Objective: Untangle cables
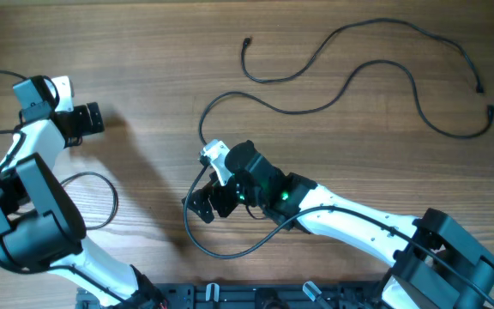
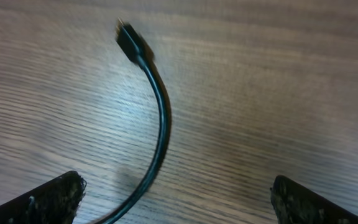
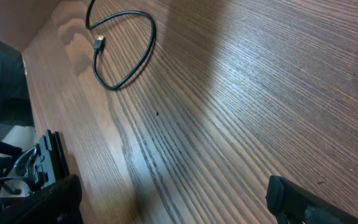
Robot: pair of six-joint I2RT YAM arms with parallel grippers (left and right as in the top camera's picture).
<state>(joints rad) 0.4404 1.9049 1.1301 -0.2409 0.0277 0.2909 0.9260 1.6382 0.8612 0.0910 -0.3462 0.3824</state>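
The cables [image 1: 384, 62] lie toward the desk's far edge; thin, light and limp, they are probably best pinched near a plug tip [image 2: 129, 40]; left hand [image 2: 179, 199] and right hand [image 3: 179, 196] both stand open, empty.

Seemingly a robotics lab: left arm [image 1: 26, 142] and right arm [image 1: 350, 219] at a wood-grain table [image 1: 144, 51]

Wooden bench [image 1: 144, 51] strewn with thin black cables.
A long cable [image 1: 384, 23] curves along the far edge toward the right corner. A second cable [image 1: 384, 62] winds just beneath it across the middle. A looped cable [image 3: 96, 62] with a yellowish plug lies toward the left edge.
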